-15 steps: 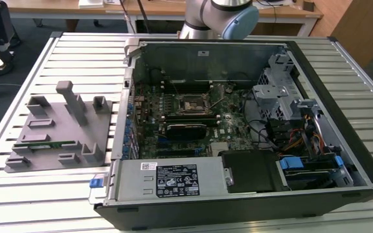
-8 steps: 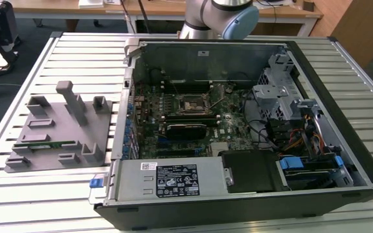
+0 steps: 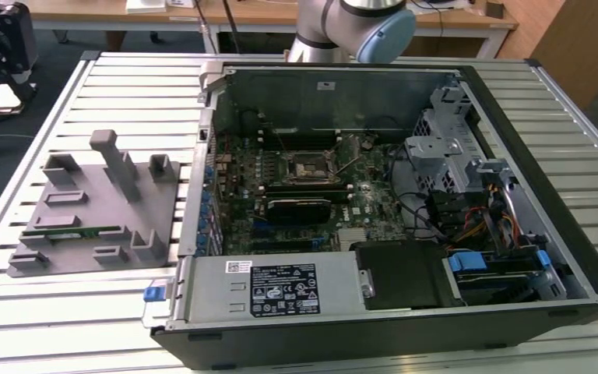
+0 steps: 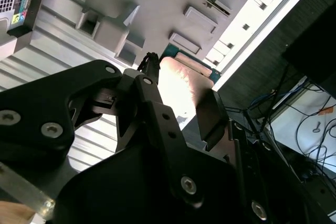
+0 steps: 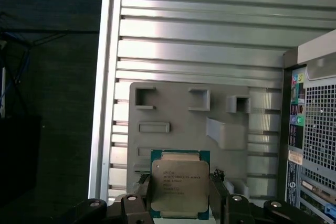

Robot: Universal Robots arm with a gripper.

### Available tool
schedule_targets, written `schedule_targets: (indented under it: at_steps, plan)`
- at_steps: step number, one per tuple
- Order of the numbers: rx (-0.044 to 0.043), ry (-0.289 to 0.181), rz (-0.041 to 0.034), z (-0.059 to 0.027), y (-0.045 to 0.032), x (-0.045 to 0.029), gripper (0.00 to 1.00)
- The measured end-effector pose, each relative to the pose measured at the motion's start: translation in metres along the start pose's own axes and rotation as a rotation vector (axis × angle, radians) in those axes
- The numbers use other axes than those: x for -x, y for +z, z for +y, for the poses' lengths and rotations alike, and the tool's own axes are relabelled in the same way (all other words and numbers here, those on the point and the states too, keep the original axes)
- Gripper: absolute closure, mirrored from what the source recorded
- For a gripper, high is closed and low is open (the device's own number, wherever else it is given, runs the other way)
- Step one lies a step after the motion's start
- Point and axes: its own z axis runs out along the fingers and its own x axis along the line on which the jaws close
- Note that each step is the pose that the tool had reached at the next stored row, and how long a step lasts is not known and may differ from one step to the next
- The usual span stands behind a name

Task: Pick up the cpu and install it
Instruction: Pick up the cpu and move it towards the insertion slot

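**CPU clamped, clear of the tray**

My gripper is clenched on the cpu by 2 opposite edges, with its silver, printed lid facing the first wrist view. Beyond it lies the grey fixture tray. The motherboard socket sits in the open computer case, to the exterior view's right of that tray.

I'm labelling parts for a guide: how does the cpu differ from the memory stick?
Shape: the cpu is a flat square; the memory stick is long and thin. Colour: the cpu has a silver top with a green rim; the stick is green all along. State: the cpu is clamped in the gripper over the gray fixture; the stick lies on that fixture. Both show green board.
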Motion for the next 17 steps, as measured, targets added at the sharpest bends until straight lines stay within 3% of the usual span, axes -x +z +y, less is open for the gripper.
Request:
schedule_targets:
  at_steps: [17]
  plan:
    - [0.0000, 0.000, -0.0001, -0.0010, 0.0011, 0.0198, 0.47]
